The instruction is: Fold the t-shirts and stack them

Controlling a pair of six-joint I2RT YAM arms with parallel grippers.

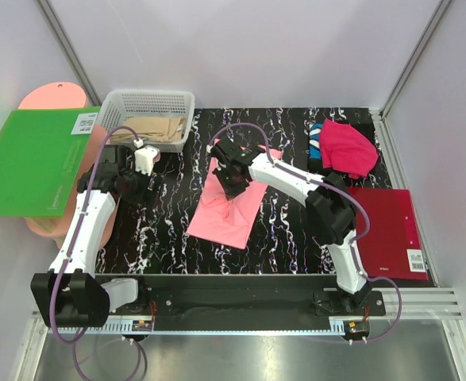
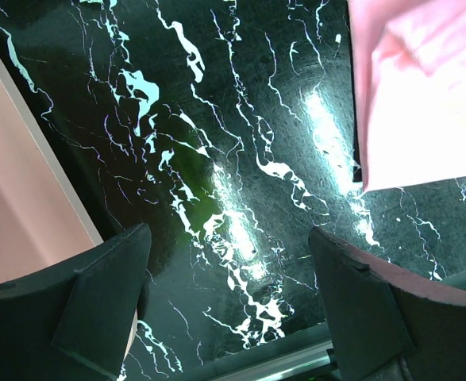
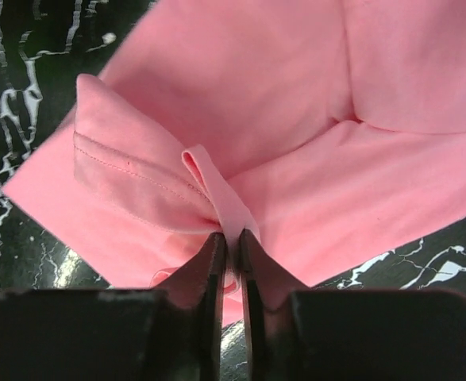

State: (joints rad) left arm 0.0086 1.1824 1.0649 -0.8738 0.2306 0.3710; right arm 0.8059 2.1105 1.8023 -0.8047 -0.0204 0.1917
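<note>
Top external, t-shirt (image 1: 225, 214), board label (image 1: 84, 123) perhaps barcode

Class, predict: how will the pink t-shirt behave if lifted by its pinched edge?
Probably floppy: the pink t-shirt buckles into a soft fold at the right gripper. Likely light, since a thin pinch gathers it. It would probably drape, not hold shape.

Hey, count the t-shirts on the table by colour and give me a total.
salmon-pink t-shirt: 1
magenta t-shirt: 1
blue t-shirt, mostly covered by the magenta one: 1
Total: 3
</note>
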